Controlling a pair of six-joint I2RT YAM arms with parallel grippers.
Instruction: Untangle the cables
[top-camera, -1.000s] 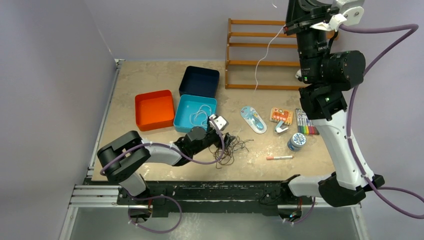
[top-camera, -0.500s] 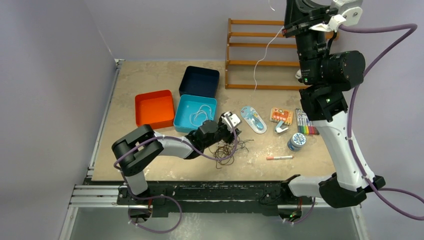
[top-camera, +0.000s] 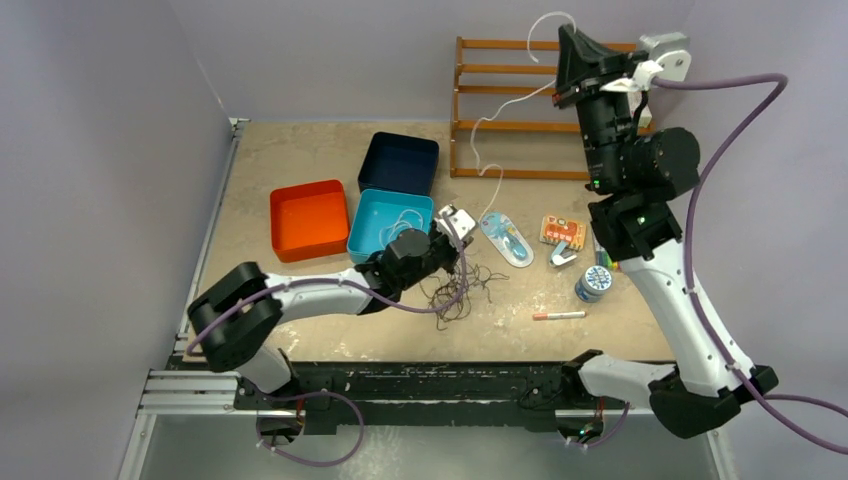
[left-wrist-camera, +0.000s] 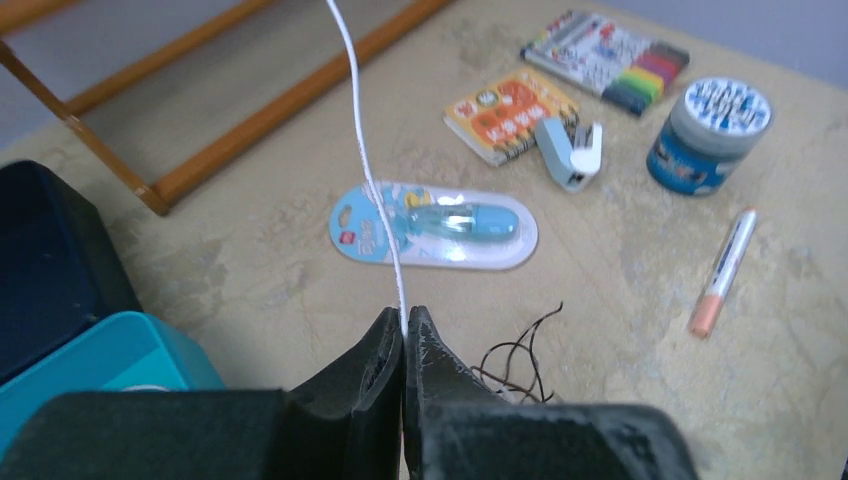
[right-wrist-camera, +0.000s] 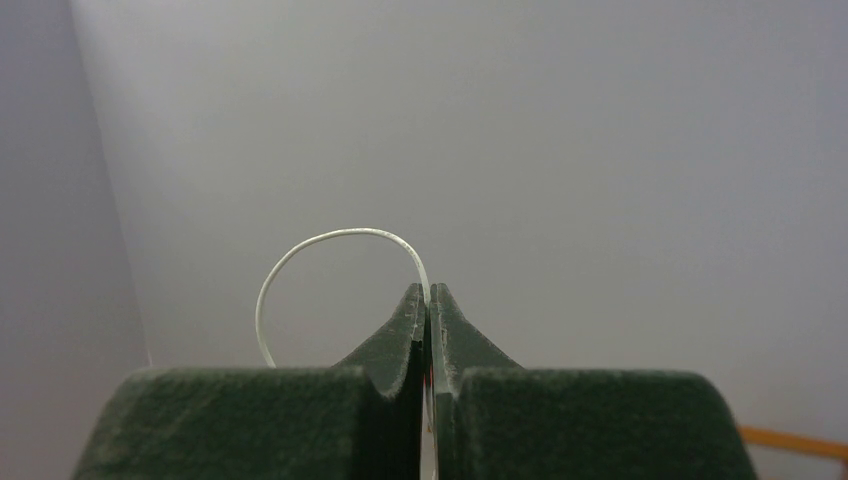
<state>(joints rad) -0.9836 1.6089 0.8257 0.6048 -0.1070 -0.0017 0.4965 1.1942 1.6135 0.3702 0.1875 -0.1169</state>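
The left gripper (left-wrist-camera: 404, 318) is closed on the white cable (left-wrist-camera: 362, 150) beside the dark tangle (top-camera: 462, 290) on the table (top-camera: 300, 150). The right gripper (right-wrist-camera: 428, 297) pinches the same cable high over the wooden rack (top-camera: 530, 127) — the cable is already out of the dark wires.

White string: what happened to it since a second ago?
The left gripper moved a little right and away from the arm bases, beside the dark tangle, and pinched the loose lower end of the white string. The right gripper, still shut on the upper end, tipped down and leftward, so the string now curves slackly instead of hanging straight. The orange box and the pen stayed put.
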